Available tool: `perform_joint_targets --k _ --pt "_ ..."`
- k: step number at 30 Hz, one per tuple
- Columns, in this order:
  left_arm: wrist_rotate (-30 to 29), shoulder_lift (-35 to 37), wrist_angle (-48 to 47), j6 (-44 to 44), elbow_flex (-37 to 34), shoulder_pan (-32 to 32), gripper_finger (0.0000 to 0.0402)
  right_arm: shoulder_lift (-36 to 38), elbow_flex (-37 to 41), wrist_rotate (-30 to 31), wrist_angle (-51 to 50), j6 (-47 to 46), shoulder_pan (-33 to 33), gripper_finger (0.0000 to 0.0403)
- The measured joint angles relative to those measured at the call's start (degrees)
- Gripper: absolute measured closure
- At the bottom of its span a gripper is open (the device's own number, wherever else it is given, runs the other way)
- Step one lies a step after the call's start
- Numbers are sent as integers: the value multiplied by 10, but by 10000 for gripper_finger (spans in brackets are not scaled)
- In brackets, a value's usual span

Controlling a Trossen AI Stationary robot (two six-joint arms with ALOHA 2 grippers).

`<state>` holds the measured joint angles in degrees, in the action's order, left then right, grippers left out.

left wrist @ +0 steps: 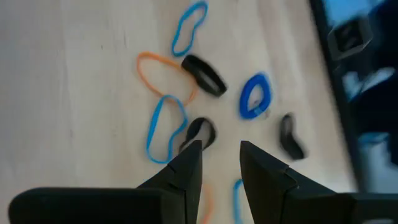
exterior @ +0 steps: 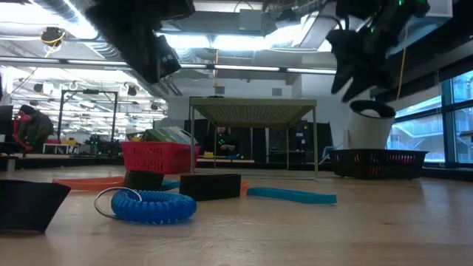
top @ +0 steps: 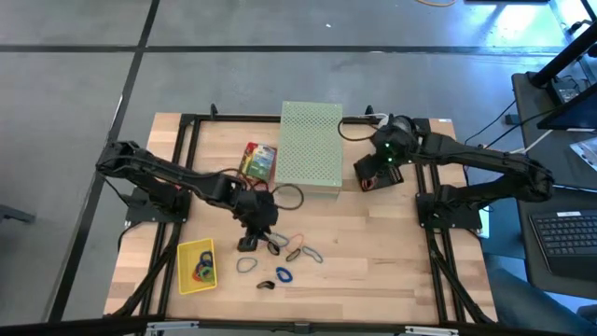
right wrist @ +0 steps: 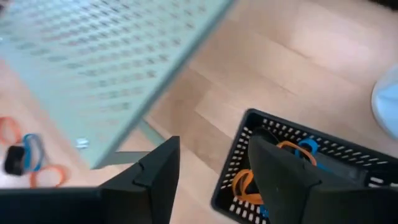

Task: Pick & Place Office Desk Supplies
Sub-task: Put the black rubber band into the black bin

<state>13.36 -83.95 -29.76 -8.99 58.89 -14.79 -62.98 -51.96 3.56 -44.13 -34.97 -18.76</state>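
Note:
Loose rubber-band loops lie flat on the wood: blue (left wrist: 165, 127), orange (left wrist: 163, 71) and a coiled blue one (left wrist: 255, 96). Small black bands (left wrist: 204, 74) lie among them. My left gripper (left wrist: 221, 155) hangs open and empty over them near the table's middle (top: 252, 233). One black band (left wrist: 200, 132) lies just past its fingertip. Yellow-and-green card boxes (top: 258, 161) sit left of the perforated box. My right gripper (right wrist: 211, 162) is open and empty above a black basket (right wrist: 298, 168) holding orange and blue bands, at the far right (top: 373, 175).
The large pale green perforated box (top: 311, 140) stands on thin legs at the far middle. A yellow tray (top: 183, 254) with bands in it sits near the front left. Black frame rails (top: 438, 252) run along the table's sides. A white round container (exterior: 369, 125) stands behind the black basket.

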Motion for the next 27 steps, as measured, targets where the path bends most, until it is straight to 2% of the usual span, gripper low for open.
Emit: perform_joint_targets --k 6,13,20,24,27 --pt "-47 -48 -1 84 0 -26 287 1 -61 -1 -45 7 27 228" --pt "-15 -94 48 98 0 -27 250 14 -109 -24 -56 -28 72 234" --pt "-15 -125 65 138 0 -33 212 30 -161 7 -56 -63 119 234" --pt "-19 -142 76 169 0 -44 206 35 -196 24 -56 -67 144 234" --pt "-49 -155 81 182 0 -52 205 37 -222 41 -56 -69 161 234"
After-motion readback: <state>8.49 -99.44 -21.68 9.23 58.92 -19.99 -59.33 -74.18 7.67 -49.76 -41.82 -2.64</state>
